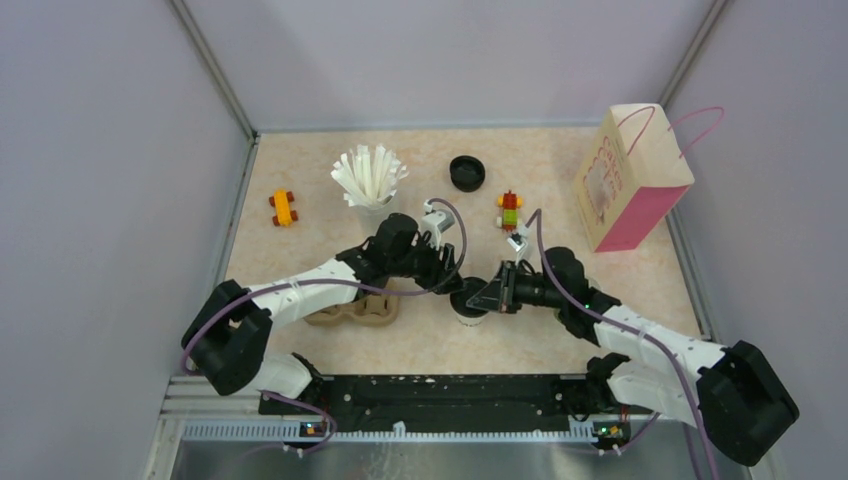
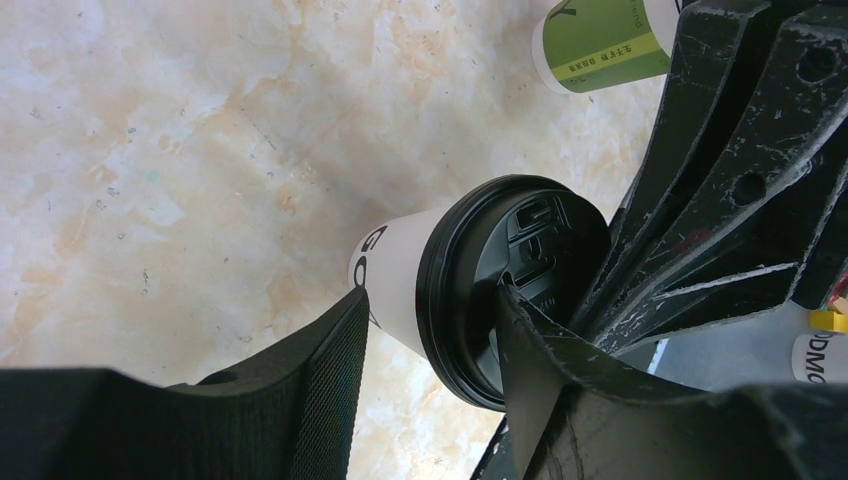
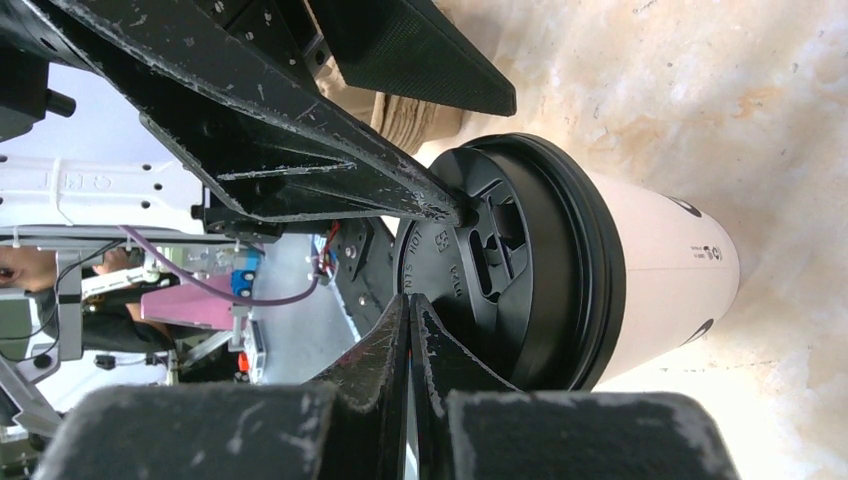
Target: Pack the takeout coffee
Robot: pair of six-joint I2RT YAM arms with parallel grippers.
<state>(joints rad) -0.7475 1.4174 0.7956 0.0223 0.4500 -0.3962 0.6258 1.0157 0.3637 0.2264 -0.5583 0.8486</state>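
The takeout coffee (image 1: pixel 468 302), a white-sided cup with a black lid, stands on the table in front of both arms. My left gripper (image 1: pixel 452 279) is open. In the left wrist view (image 2: pixel 430 295) one finger lies across the lid (image 2: pixel 480 290) and the mesh-padded finger (image 2: pixel 310 380) stands just off the cup's white side (image 2: pixel 395 275). My right gripper (image 1: pixel 489 292) is shut and empty, its tips (image 3: pixel 412 300) touching the lid top (image 3: pixel 520 260) from the right. The cup's wall (image 3: pixel 665 275) shows beyond the lid.
A brown cardboard cup carrier (image 1: pixel 352 311) lies left of the cup under the left arm. A cup of white straws (image 1: pixel 370 180), a loose black lid (image 1: pixel 467 172), two toy brick cars (image 1: pixel 284 208) (image 1: pixel 510 210) and a pink paper bag (image 1: pixel 632 180) stand behind. A green-sided cup (image 2: pixel 600 40) is near.
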